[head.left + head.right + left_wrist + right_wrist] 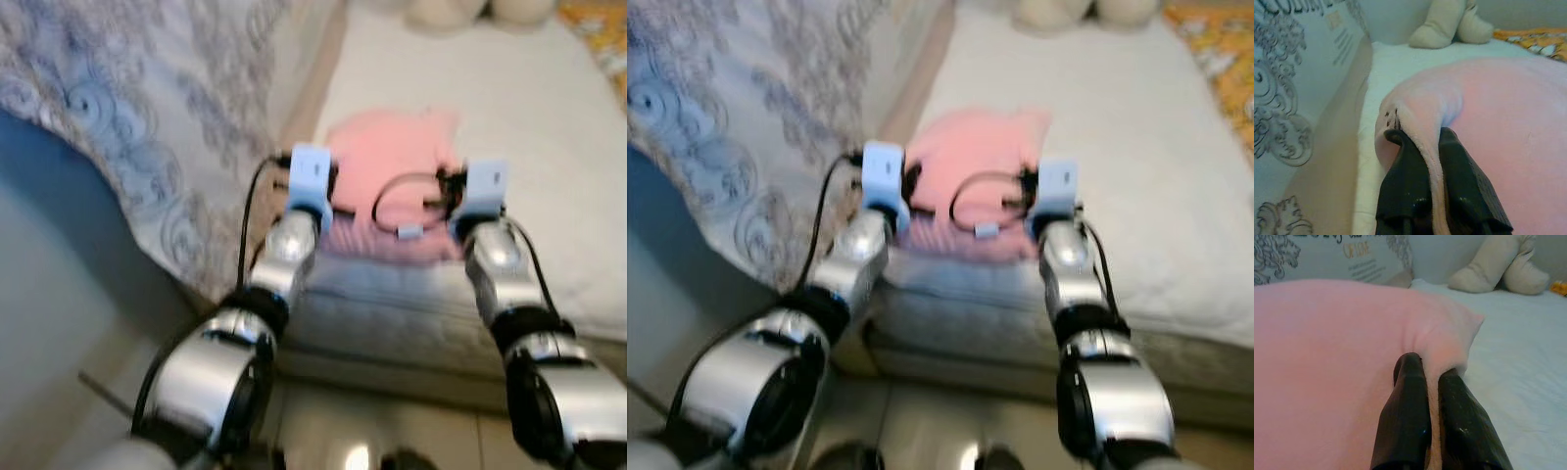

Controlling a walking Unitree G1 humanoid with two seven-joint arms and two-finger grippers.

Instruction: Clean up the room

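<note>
Both tools, left point(1425, 142) and right point(1431, 369), pinching pink pillow point(392, 157) on white bed point(549, 147), plush toy point(1449, 22) beyond.

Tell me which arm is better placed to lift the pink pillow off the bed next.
Neither alone: left gripper and right gripper each pinch a fold of the pink pillow on the bed, at opposite sides. Lifting with both looks best.

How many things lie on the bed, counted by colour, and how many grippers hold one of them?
Pink: 1, the pink pillow, pinched by both grippers
Beige: 1, the plush toy at the far end
Orange patterned: 1, the cloth at the far corner
Total on the bed: 3
Grippers holding: 2, the left gripper and the right gripper
</note>
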